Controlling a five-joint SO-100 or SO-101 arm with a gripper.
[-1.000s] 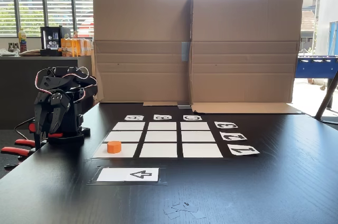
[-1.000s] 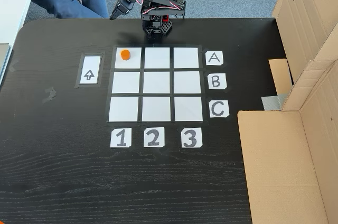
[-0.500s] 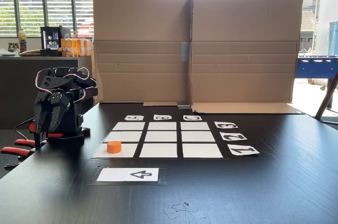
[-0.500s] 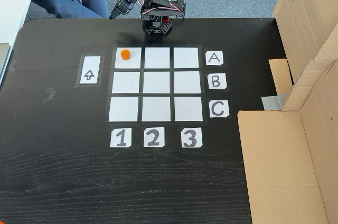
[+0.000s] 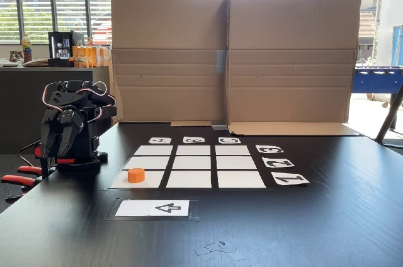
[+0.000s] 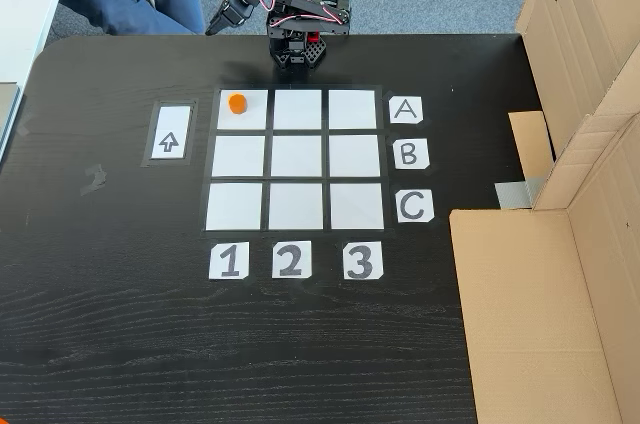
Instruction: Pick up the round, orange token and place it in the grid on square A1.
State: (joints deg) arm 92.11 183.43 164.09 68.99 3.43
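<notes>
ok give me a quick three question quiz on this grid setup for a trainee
1. True or false: the orange token lies in the grid cell in line with labels A and 1.
2. Which white card sits outside the grid beside column 1 in the top-down fixed view: a) arrow card b) a star card c) a number 4 card?
3. Fill in: the arm is folded at the table edge, its gripper ____ the token.

Key: 1 true; 2 a; 3 apart from
</notes>
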